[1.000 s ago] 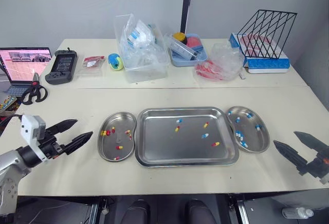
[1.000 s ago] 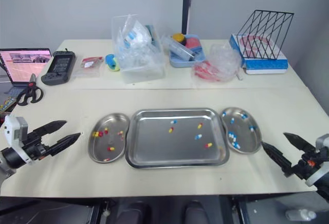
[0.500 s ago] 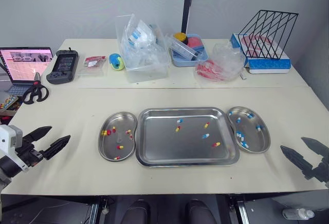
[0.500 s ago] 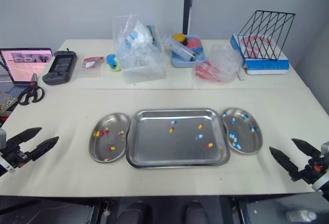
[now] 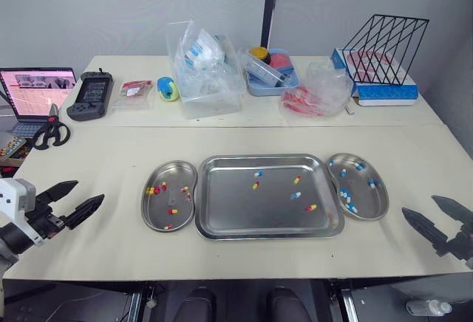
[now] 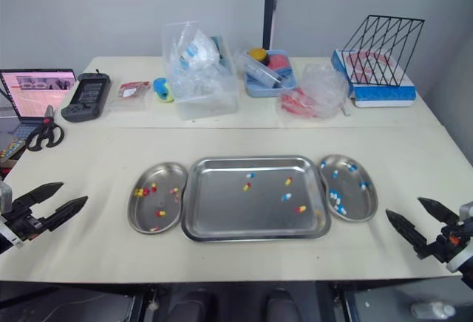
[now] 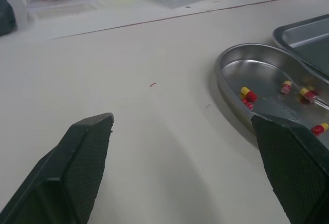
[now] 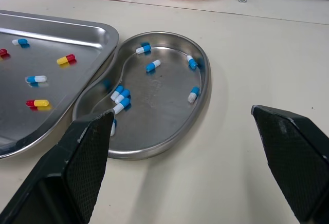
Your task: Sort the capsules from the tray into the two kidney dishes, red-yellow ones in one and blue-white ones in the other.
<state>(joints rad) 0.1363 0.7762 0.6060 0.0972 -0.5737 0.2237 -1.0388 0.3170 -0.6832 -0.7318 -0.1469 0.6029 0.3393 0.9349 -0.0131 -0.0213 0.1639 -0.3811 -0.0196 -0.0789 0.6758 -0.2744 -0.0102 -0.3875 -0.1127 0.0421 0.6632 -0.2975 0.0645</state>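
Note:
A steel tray (image 5: 222,218) sits mid-table with several loose capsules, both red-yellow (image 5: 310,207) and blue-white (image 5: 295,196). Left of it, a kidney dish (image 5: 151,215) holds red-yellow capsules (image 7: 248,94). Right of it, a second kidney dish (image 5: 377,207) holds blue-white capsules (image 8: 122,98). My left gripper (image 5: 72,201) hovers open near the table's front left edge, well left of its dish. My right gripper (image 5: 437,215) hovers open off the front right corner, right of the other dish. Both are empty.
Along the back stand a clear bin of plastic packets (image 5: 205,67), a blue tub (image 5: 272,71), a red bagged item (image 5: 310,99) and a black wire rack (image 5: 384,45). At the left lie a laptop (image 5: 33,93), scissors (image 5: 48,134), a black handheld (image 5: 90,94).
Over the last second both arms drew back from the dishes toward the table's outer front corners. In the last half second they barely moved. Both grippers stayed open.

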